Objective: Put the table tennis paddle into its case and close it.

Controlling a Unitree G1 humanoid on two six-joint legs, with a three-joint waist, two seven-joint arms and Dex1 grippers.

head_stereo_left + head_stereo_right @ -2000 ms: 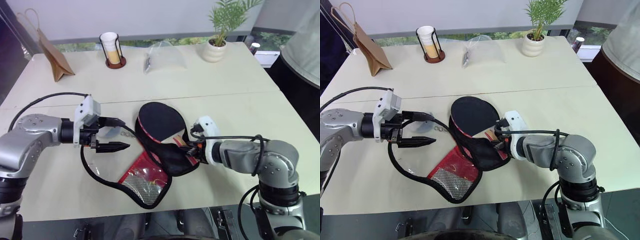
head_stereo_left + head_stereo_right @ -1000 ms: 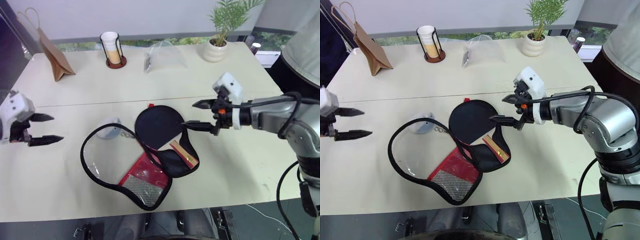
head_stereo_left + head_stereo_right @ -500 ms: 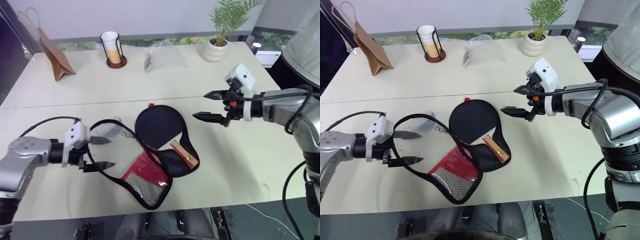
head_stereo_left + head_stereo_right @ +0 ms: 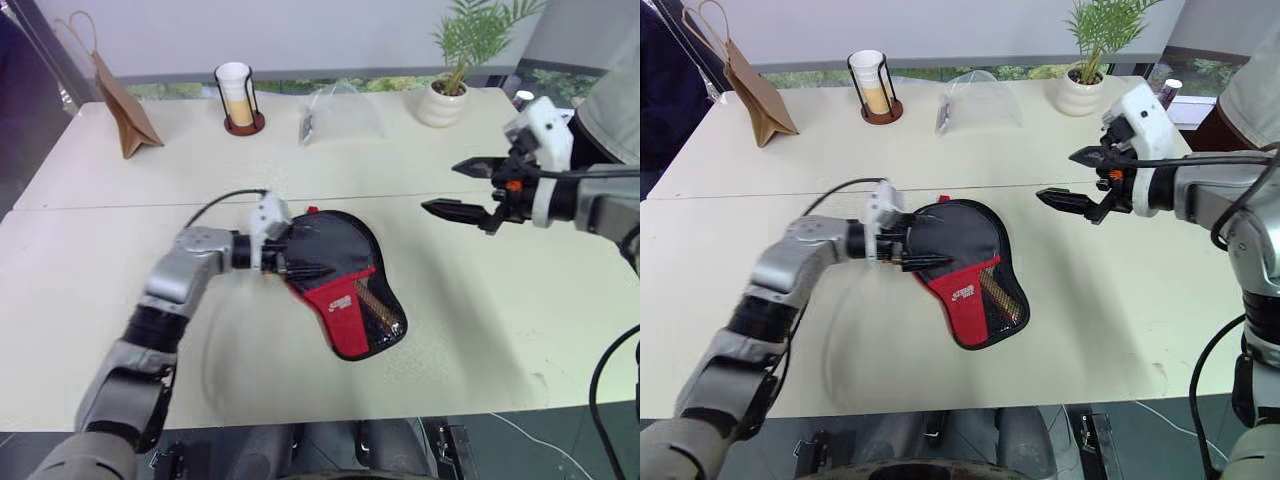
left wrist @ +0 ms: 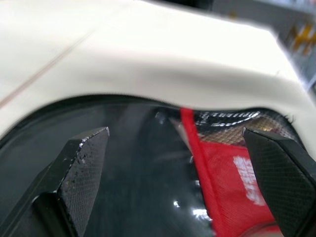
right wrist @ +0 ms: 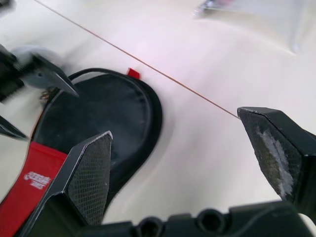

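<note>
Case (image 4: 345,285) lies mid-tabletop (image 4: 500,300), flap folded over. Left end effector (image 4: 300,255) spread, fingers over the case's round end. Right end effector (image 4: 462,190) spread, raised well apart toward the right edge.

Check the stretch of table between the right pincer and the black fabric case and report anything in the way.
Nothing visible stands between them. The right pincer hangs open above bare cream table, beside the black fabric case with the red panel. The left pincer is at the case's far edge, out of that path.
</note>
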